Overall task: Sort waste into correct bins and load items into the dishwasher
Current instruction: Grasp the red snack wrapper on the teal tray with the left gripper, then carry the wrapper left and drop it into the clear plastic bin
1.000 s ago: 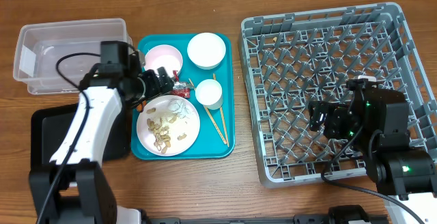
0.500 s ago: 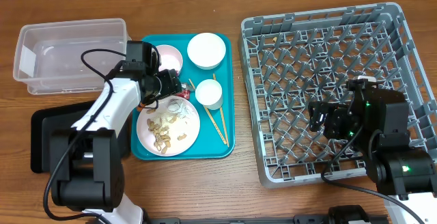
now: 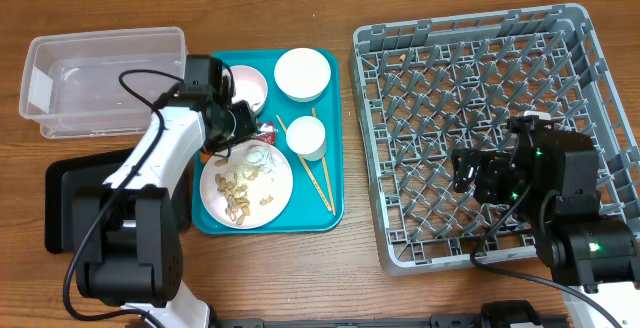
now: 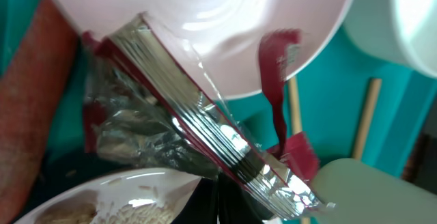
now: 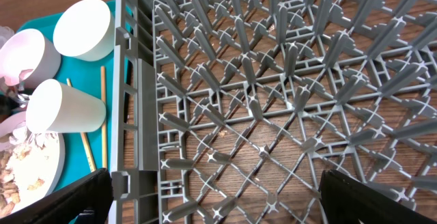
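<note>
My left gripper [image 3: 250, 125] is over the teal tray, between the pink bowl [image 3: 243, 85] and the white plate [image 3: 246, 183]. Its jaws are shut on the red shiny snack wrapper [image 4: 225, 149], whose silver inside faces the left wrist camera under the pink bowl's [image 4: 205, 26] rim. An orange carrot [image 4: 31, 115] lies blurred at the left. Peanut shells [image 3: 238, 200] sit on the plate. The white bowl [image 3: 302, 72], small cup [image 3: 306, 137] and chopsticks [image 3: 322, 173] rest on the tray. My right gripper [image 3: 468, 173] hangs open over the grey dish rack [image 3: 560, 58], holding nothing [image 5: 218, 203].
The clear tub [image 3: 100, 78] stands at the back left, and the black tray [image 3: 70, 208] lies in front of it, partly under my left arm. The teal tray [image 3: 335, 203] sits between these bins and the rack [image 5: 273, 80].
The left gripper went from open to shut, closing on the snack wrapper beside the pink bowl, after reaching further over the tray. The right arm has not moved.
</note>
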Robot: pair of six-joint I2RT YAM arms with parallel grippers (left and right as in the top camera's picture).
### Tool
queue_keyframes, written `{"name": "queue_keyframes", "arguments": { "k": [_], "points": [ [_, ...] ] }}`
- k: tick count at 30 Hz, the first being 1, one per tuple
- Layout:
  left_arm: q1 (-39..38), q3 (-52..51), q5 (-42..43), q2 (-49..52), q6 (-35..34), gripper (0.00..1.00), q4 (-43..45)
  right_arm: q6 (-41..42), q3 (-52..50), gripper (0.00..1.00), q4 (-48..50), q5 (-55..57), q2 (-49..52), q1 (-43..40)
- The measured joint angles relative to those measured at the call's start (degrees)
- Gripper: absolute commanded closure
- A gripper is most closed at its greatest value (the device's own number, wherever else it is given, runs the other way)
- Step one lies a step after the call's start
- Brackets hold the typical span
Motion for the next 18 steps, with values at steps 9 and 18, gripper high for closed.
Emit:
{"name": "queue_keyframes", "arguments": {
  "k": [9, 18],
  "points": [
    [2.8, 10.56, -12.46, -11.08, 0.85, 0.96, -2.54, 0.0, 0.0, 0.0, -0.02, 0.04, 0.0, 0.02],
    [13.27, 11.17, -23.06, -10.49, 1.51, 0.49, 3.21, 0.0, 0.0, 0.0, -0.07, 0.0, 0.0, 0.02]
  ]
}}
